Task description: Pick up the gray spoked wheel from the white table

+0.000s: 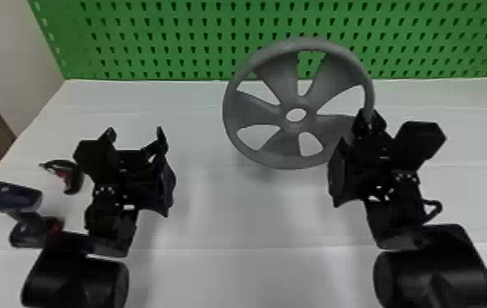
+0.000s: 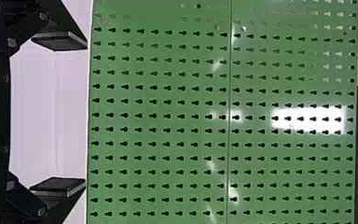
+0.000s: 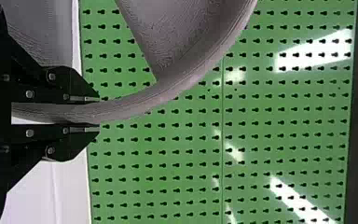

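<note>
left pincer (image 1: 135,132) spread wide; right pincer (image 1: 370,116) clamped to narrow gap

White table (image 1: 246,217); dark objects (image 1: 7,195) atop

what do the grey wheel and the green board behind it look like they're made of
The wheel looks like matte hard plastic, possibly 3D-printed: fine, layer-like lines run along its rim and spokes. The green board could be painted sheet metal or plastic; its finish is glossy, with bright light reflections among the rows of punched slots, but the look doesn't settle which.
</note>
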Action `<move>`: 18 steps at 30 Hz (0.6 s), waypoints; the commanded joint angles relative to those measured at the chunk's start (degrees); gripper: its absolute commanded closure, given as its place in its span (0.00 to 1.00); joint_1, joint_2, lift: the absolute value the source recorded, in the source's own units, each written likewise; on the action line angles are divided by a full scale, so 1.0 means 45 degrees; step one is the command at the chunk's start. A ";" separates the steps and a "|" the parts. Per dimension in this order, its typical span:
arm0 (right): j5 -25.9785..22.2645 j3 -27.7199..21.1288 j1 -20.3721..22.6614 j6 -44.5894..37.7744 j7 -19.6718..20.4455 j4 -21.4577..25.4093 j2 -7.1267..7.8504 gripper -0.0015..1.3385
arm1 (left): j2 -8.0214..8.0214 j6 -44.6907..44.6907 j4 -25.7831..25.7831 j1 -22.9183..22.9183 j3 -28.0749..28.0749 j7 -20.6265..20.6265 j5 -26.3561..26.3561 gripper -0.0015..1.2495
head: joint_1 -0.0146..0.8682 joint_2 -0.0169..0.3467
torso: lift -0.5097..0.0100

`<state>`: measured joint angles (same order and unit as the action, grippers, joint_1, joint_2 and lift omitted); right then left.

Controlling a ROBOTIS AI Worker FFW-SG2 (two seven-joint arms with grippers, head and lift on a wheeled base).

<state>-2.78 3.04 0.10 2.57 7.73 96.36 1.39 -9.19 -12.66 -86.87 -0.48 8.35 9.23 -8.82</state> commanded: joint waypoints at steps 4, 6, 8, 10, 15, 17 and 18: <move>0.0324 -0.0325 0.0583 0.0972 0.0020 -0.0026 -0.0211 0.91 | 0.0050 0.0000 -0.0071 0.0068 -0.0078 0.0001 -0.0033 0.19 | 0.89 0.17 | 0.79; 0.0382 -0.0383 0.0681 0.1129 0.0020 -0.0026 -0.0270 0.91 | 0.0050 0.0000 -0.0071 0.0088 -0.0097 0.0001 0.0006 0.19 | 0.89 0.17 | 0.79; 0.0382 -0.0442 0.0720 0.1187 0.0000 -0.0026 -0.0290 0.91 | 0.0069 0.0000 -0.0071 0.0107 -0.0136 0.0001 0.0006 0.19 | 0.89 0.17 | 0.79; 0.0421 -0.0481 0.0759 0.1207 0.0000 -0.0026 -0.0309 0.91 | 0.0089 0.0000 -0.0091 0.0107 -0.0136 0.0001 0.0006 0.19 | 0.89 0.17 | 0.79; 0.0675 -0.0579 0.0818 0.1207 0.0020 -0.0026 -0.0321 0.91 | 0.0089 0.0000 -0.0110 0.0127 -0.0175 0.0001 0.0104 0.19 | 0.89 0.17 | 0.79; 0.0734 -0.0618 0.0798 0.1207 0.0020 -0.0026 -0.0321 0.91 | 0.0108 0.0000 -0.0110 0.0127 -0.0195 0.0001 0.0104 0.19 | 0.89 0.17 | 0.79; 0.0753 -0.0637 0.0798 0.1207 0.0020 -0.0026 -0.0321 0.91 | 0.0128 0.0000 -0.0130 0.0127 -0.0195 0.0001 0.0104 0.19 | 0.89 0.17 | 0.79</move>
<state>0.08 0.55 3.68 7.99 7.80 96.24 0.01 -8.76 -12.66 -87.36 0.08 7.57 9.23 -8.42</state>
